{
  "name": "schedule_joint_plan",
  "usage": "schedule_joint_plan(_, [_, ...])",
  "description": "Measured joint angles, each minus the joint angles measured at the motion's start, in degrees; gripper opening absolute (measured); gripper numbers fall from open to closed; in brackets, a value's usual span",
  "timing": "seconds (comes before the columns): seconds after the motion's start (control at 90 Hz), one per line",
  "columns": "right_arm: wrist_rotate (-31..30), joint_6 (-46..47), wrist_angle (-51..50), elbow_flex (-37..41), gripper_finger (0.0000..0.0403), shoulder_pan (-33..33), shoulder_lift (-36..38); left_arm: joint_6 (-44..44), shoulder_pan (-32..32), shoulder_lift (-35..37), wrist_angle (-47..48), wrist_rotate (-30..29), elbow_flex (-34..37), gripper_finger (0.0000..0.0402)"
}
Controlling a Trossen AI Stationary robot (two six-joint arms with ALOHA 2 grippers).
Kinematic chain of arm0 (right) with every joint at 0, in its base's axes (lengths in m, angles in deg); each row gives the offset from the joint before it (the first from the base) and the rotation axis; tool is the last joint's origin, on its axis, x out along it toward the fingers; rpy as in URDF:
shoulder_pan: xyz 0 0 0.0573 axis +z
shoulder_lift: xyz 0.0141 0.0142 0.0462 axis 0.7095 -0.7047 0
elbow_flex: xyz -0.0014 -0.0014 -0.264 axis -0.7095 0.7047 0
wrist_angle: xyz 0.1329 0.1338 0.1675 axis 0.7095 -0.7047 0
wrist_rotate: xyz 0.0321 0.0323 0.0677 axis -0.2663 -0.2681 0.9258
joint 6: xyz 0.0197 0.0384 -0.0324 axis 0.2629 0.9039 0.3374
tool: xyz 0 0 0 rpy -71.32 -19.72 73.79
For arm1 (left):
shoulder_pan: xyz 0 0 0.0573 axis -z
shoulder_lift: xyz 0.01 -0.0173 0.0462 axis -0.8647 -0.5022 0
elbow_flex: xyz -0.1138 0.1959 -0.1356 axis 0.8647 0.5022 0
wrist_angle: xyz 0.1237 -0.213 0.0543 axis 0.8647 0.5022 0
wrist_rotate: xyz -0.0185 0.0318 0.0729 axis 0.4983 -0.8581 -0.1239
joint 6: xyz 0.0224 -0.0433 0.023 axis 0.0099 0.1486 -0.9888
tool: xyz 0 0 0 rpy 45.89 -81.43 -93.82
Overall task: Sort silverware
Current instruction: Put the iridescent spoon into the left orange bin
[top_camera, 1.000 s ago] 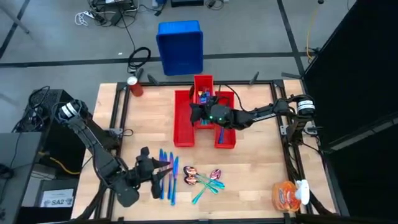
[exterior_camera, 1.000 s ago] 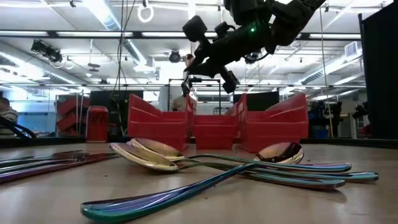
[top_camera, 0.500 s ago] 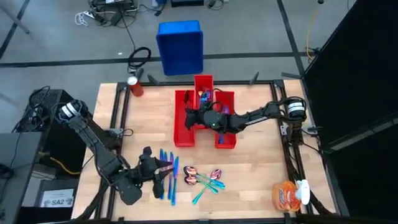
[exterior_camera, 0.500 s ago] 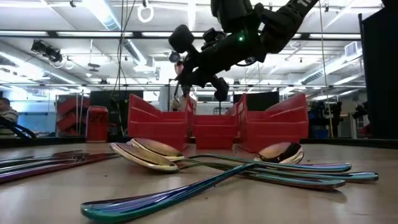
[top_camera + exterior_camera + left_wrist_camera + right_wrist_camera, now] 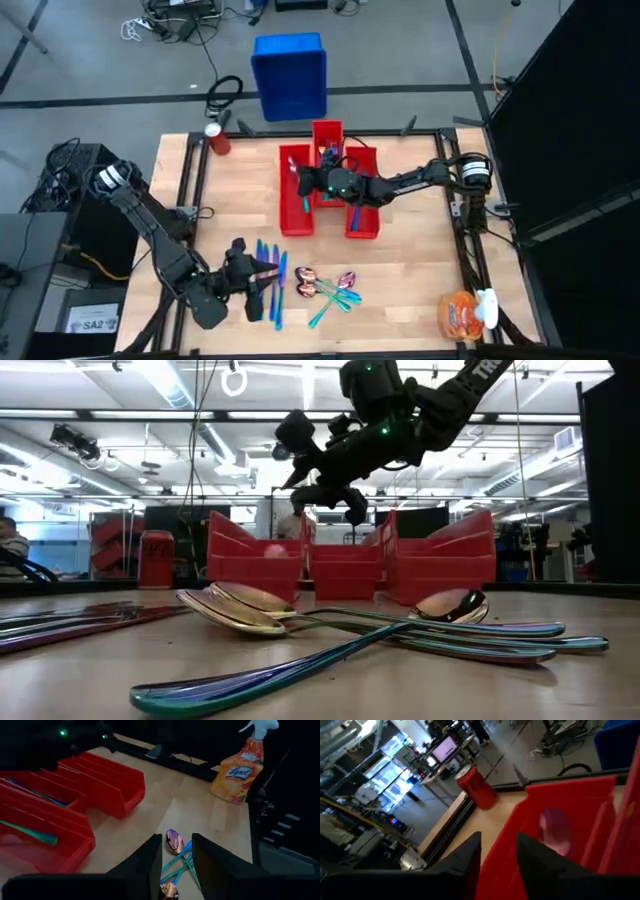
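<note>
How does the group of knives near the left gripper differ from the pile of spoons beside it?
The knives lie side by side in a roughly parallel row, while the spoons lie crossed over one another in a loose pile. The knives look mostly blue from above; the spoons show pink and coppery bowls with teal handles. The left gripper sits at the knives, the spoons lie apart from it. Both groups rest on the table, outside the red bins.

Bright ceiling strip lights (image 5: 170, 385) glare across the low view; the near spoons (image 5: 330, 625) gleam sharply. Both wrist views are dim and softly blurred.
</note>
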Motion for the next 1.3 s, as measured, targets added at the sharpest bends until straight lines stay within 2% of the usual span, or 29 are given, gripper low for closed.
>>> schedule_joint_plan(0.1, [10.4,-3.5,3.2,0.0,0.0123,-0.3,0.7,0.9,0.1,0.0,0.2,0.1,0.0,0.0090])
schedule_joint_plan(0.278, [34.6,-11.0,3.3,0.0,0.0128,1.0,5.1,1.1,0.1,0.0,0.7,0.6,0.0,0.0090])
schedule_joint_plan(0.367, [40.6,-14.7,-0.7,0.0,0.0120,4.3,8.2,1.1,0.1,0.0,0.7,0.6,0.0,0.0090])
schedule_joint_plan(0.456, [38.3,-19.8,-7.4,0.0,0.0109,9.6,11.0,1.1,0.1,0.0,0.6,0.6,0.0,0.0090])
schedule_joint_plan(0.567, [28.5,-27.3,-24.7,-1.5,0.0093,17.6,12.5,1.4,0.1,-0.8,0.4,0.5,0.0,0.0090])
schedule_joint_plan(0.656, [20.0,-28.5,-39.0,-2.9,0.0079,23.5,12.5,1.5,0.0,-1.8,0.4,1.0,0.0,0.0090])
schedule_joint_plan(0.756, [14.7,-27.3,-46.0,-3.2,0.0070,28.7,12.1,2.1,-0.3,-3.0,-0.2,1.4,0.0,0.0090])
schedule_joint_plan(0.911, [14.5,-22.8,-47.4,-3.2,0.0082,33.6,10.8,3.0,-0.6,-4.7,-0.6,2.2,0.0,0.0090])
schedule_joint_plan(1.3, [14.5,-20.9,-46.1,-3.2,0.0194,34.6,4.2,3.2,-1.4,-5.9,-1.9,3.5,0.0,0.0090])
